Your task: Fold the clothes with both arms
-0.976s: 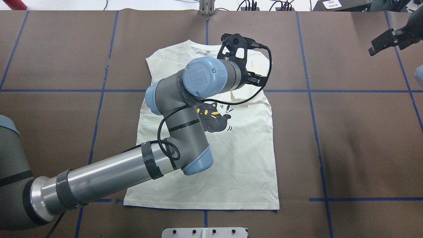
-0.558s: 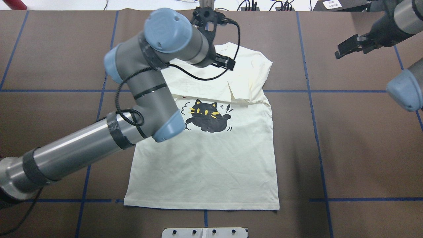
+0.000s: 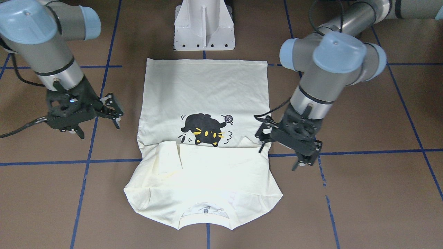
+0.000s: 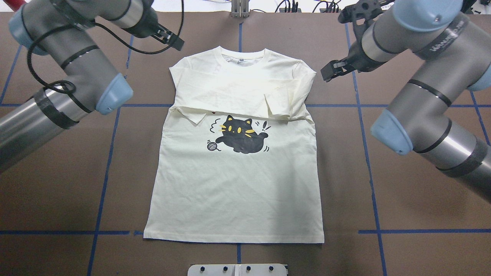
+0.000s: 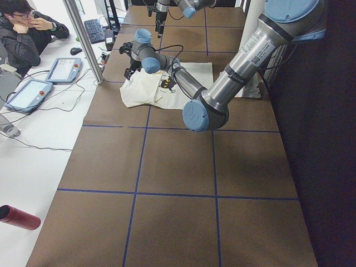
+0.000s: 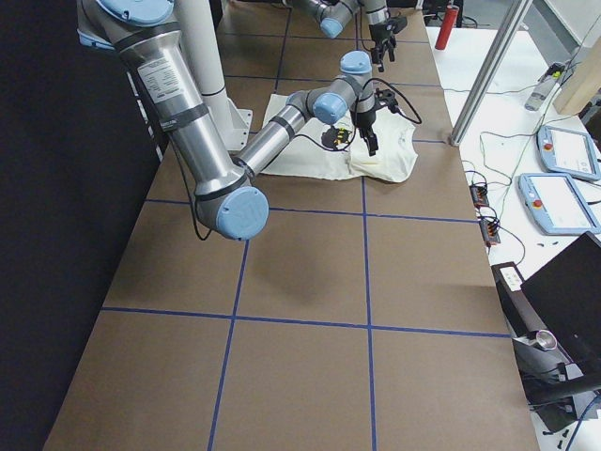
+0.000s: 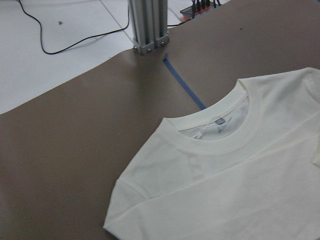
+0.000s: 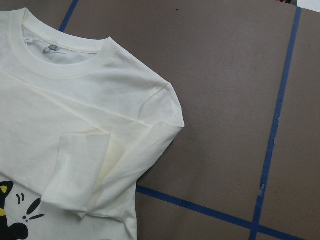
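The cream-white T-shirt lies flat on the brown table with the black cat print facing up. Its collar points away from the robot. Both long sleeves are folded across the chest, and a cuff rests just above the cat. In the front-facing view the shirt lies between the two grippers. My left gripper hovers open off the shirt's far left shoulder and holds nothing. My right gripper hovers open just off the far right shoulder, also holding nothing. From the front, the left gripper and right gripper both show spread fingers.
A white pedestal stands at the robot's side of the table. An aluminium post rises at the far edge behind the collar. Blue tape lines cross the brown surface. A person sits at a desk with tablets. A red cylinder lies off the table.
My left arm swung from above the shirt's chest out to the far left, off the cloth. My right arm came in from the right edge toward the shirt's shoulder.
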Controlling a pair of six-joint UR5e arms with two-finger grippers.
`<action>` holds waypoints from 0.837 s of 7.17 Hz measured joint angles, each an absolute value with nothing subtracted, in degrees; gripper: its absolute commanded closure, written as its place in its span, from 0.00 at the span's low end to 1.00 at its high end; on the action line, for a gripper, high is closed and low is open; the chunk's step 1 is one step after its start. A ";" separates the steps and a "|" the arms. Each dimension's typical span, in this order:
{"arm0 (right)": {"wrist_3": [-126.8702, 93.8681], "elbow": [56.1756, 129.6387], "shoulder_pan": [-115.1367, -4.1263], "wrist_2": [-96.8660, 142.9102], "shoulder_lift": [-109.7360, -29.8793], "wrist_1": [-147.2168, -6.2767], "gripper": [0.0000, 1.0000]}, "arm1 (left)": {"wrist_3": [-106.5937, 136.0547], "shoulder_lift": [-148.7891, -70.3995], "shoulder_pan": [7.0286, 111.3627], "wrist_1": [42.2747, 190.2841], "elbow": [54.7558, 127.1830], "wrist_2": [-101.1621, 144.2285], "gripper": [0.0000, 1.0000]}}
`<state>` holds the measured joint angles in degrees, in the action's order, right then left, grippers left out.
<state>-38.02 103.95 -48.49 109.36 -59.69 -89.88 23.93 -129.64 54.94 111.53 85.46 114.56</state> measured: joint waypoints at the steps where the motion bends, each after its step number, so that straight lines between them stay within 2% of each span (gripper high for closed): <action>1: -38.12 101.99 -45.28 104.98 -56.79 -91.58 0.12 | 20.36 -127.08 58.07 111.86 85.52 116.27 0.00; 4: -39.19 90.71 -37.01 92.28 -46.88 -93.31 0.16 | 11.70 -122.82 63.64 112.30 85.58 120.56 0.00; 6: -39.43 85.25 -32.07 83.80 -43.30 -93.34 0.22 | 11.20 -122.37 64.03 112.39 85.60 121.19 0.00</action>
